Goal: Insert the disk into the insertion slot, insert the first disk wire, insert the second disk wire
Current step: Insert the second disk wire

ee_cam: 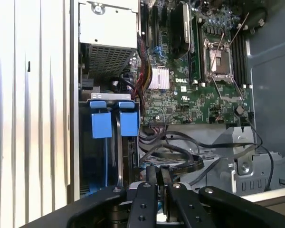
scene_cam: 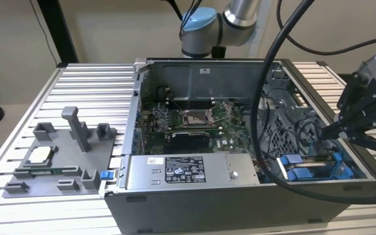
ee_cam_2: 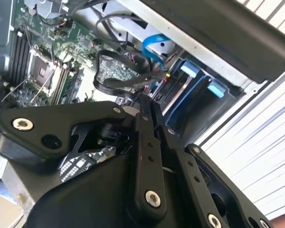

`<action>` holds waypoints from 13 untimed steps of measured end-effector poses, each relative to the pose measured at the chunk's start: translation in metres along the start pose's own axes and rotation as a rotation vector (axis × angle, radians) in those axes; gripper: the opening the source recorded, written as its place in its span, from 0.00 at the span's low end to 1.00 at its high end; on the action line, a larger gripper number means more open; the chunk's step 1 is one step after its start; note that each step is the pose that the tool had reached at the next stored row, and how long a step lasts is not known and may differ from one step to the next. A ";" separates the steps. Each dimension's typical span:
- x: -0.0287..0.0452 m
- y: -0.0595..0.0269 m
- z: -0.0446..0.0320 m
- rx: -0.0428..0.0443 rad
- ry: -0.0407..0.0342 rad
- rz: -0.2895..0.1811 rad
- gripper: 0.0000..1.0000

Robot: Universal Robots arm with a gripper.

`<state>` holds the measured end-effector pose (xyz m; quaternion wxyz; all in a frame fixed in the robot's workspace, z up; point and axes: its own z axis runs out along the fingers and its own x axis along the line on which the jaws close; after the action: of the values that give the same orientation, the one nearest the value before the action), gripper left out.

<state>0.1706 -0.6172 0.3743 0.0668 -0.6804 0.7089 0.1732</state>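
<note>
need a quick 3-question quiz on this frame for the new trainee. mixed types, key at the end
1. True or false: the grey tray with upright pegs lies on the table, outside the open computer case.
2. The gripper is nearest to: A) the grey tray; B) the insertion slot; C) the black-and-white sticker.
3. Fill in: the insertion slot's plastic tabs are ___ in colour.
Key: 1 true; 2 B; 3 blue.
</note>
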 end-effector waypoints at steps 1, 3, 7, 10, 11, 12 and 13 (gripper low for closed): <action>-0.0001 0.0030 -0.0002 0.0008 0.0000 0.000 0.00; 0.0000 0.0086 -0.0003 0.0024 0.0000 -0.001 0.00; 0.0003 0.0202 0.0000 0.0067 -0.0002 -0.002 0.00; 0.0007 0.0286 0.0009 0.0122 -0.0002 -0.004 0.00; 0.0009 0.0310 0.0012 0.0144 -0.0001 -0.005 0.00; 0.0010 0.0327 0.0015 0.0163 -0.0002 -0.006 0.00; 0.0011 0.0339 0.0017 0.0181 -0.0004 -0.006 0.00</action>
<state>0.1368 -0.6172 0.3776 0.0736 -0.6820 0.7083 0.1667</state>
